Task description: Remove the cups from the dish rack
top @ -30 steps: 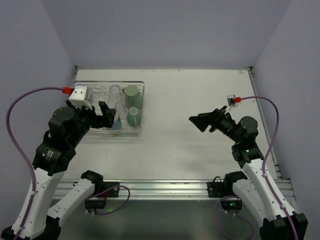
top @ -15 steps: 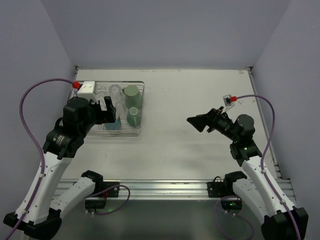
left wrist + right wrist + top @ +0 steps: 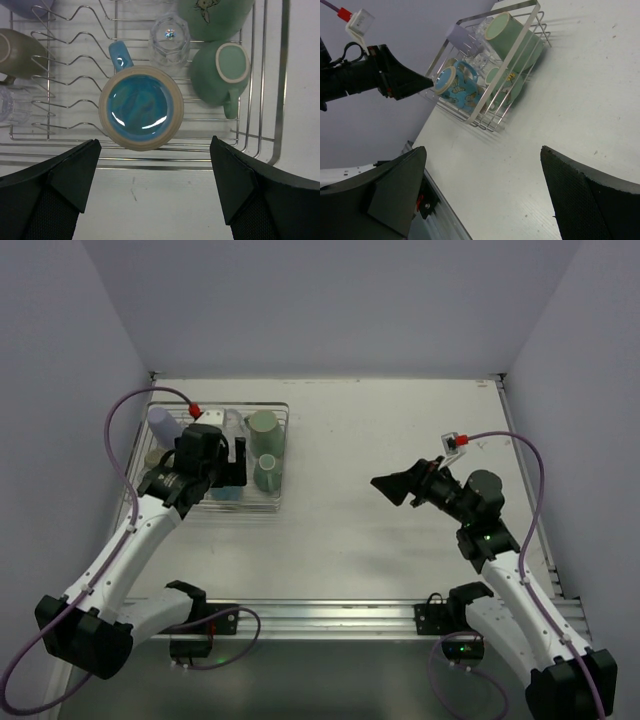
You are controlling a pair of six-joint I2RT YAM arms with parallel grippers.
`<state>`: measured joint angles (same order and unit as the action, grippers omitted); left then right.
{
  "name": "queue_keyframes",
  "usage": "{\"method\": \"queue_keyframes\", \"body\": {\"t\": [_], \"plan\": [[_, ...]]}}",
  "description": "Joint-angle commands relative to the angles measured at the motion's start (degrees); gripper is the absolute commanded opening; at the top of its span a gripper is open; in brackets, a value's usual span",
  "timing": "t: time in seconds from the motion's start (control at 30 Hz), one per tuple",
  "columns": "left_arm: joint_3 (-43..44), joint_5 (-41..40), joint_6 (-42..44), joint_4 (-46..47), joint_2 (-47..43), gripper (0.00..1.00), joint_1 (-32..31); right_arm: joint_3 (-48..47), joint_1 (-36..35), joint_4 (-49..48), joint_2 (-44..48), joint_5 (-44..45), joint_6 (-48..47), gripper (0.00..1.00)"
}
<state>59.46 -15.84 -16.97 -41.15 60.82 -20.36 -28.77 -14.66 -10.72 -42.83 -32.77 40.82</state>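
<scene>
Left pincer (image 3: 155, 144) advanced over dish rack (image 3: 285, 75), spread above blue mug (image 3: 141, 107); right pincer (image 3: 392, 486) spread, barely shifted.

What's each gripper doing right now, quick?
Left gripper: open, empty, above the blue mug in the dish rack.
Right gripper: open, empty, over the table.

Lavender cup (image 3: 20, 6), beige cup (image 3: 22, 50): partly beyond the view's edge.
</scene>
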Motion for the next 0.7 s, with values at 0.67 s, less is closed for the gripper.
{"method": "queue_keyframes", "body": {"t": [0.67], "plan": [[-6.46,-10.01,-0.17,13.28,7.56,1.0,0.58,0.12,-1.78,-3.34,-1.12,-1.15,-2.59,0.99]]}}
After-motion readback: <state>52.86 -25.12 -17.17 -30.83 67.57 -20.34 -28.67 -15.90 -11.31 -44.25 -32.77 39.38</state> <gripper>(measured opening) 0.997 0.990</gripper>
